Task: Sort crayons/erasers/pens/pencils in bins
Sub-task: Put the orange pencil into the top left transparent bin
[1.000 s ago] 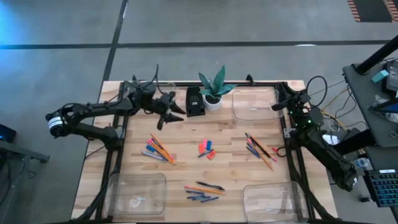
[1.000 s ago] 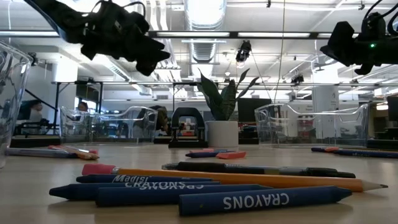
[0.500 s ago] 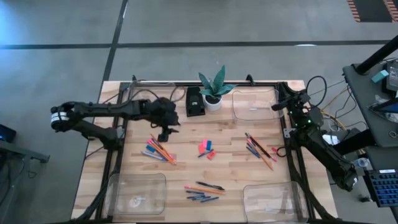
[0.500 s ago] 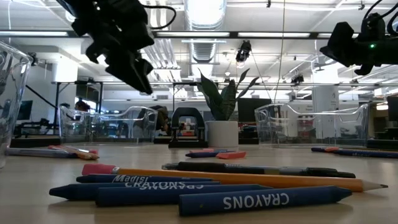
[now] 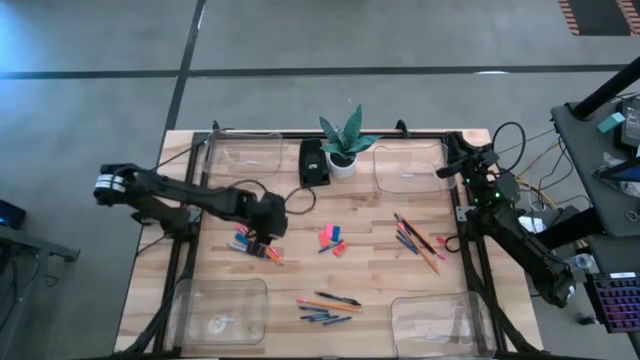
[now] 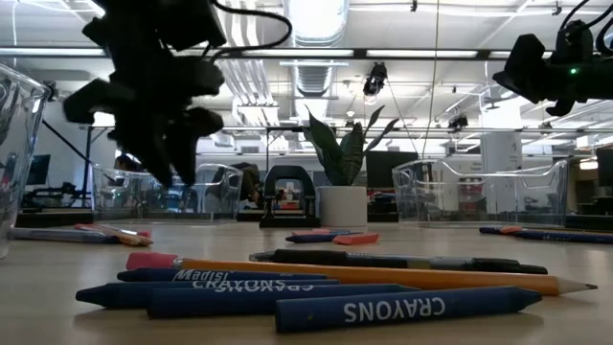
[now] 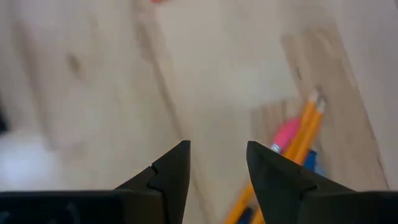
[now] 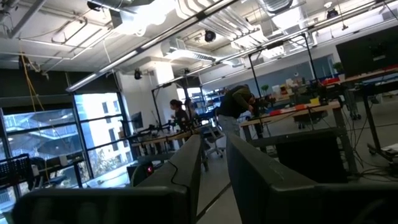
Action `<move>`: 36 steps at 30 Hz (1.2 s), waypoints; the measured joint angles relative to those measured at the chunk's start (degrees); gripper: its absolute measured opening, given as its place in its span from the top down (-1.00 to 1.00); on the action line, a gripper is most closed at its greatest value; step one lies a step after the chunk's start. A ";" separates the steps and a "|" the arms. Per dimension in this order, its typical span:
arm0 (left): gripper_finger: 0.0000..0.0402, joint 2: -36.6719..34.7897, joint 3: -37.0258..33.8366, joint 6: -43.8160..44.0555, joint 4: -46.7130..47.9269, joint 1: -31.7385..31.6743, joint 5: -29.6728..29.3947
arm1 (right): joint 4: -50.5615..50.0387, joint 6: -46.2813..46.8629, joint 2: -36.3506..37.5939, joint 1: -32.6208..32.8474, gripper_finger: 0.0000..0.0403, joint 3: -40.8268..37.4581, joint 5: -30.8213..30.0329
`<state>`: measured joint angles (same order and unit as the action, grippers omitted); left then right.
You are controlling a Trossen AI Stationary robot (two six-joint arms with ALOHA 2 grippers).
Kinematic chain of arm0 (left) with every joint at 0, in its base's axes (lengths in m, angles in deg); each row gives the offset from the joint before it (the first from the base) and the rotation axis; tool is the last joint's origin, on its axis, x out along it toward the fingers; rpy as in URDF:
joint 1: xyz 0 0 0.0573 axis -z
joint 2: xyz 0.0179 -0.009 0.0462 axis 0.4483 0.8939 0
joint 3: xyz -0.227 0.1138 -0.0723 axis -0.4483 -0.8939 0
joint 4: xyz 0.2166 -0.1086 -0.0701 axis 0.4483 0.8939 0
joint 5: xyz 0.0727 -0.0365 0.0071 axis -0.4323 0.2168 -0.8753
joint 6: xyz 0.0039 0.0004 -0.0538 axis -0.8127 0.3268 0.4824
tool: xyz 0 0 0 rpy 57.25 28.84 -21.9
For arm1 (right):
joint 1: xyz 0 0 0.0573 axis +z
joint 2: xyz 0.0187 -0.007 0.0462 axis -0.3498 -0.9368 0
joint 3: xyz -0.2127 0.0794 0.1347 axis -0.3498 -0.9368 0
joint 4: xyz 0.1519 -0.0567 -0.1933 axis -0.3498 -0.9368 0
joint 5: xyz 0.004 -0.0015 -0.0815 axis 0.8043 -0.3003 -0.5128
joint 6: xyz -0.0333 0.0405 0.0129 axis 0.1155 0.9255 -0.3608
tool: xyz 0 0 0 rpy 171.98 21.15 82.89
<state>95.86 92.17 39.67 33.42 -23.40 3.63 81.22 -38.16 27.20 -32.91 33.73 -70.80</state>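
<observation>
Now the left gripper (image 5: 262,235), fingers (image 7: 166,172) parted and empty, hangs over the pencils (image 5: 262,243) at the table's (image 5: 370,260) left; it should straddle a single pencil before closing.

High view: straight down over the whole pale wooden slatted table (image 5: 370,255). Low view: level at tabletop, close behind stubby blue crayons (image 6: 383,309), facing the room. Left wrist view: close above the wood, beside thin orange pencils (image 7: 303,134). Right wrist view: aimed level into the room. Shared by high and low: green potted plant (image 5: 342,140).
</observation>
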 joint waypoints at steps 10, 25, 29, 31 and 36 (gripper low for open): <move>0.28 6.26 0.55 0.02 4.15 2.88 0.07 | 0.04 0.01 0.00 0.00 0.66 0.01 -0.01; 0.28 7.13 -0.63 -0.48 3.93 2.90 -2.93 | 0.04 0.00 0.00 0.00 0.66 0.01 0.00; 0.28 7.13 -0.66 -0.56 3.98 2.90 -2.93 | 0.07 0.00 0.00 0.00 0.66 0.00 0.00; 0.28 7.13 -0.66 -0.62 4.04 2.90 -2.93 | 0.05 0.00 0.00 0.00 0.66 0.01 -0.01; 0.28 7.13 -0.60 -3.92 4.20 2.90 -2.93 | 0.07 0.00 0.00 -0.02 0.66 0.01 -0.02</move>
<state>102.99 91.57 35.75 37.62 -20.51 0.70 81.29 -38.16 27.20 -32.93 33.73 -70.82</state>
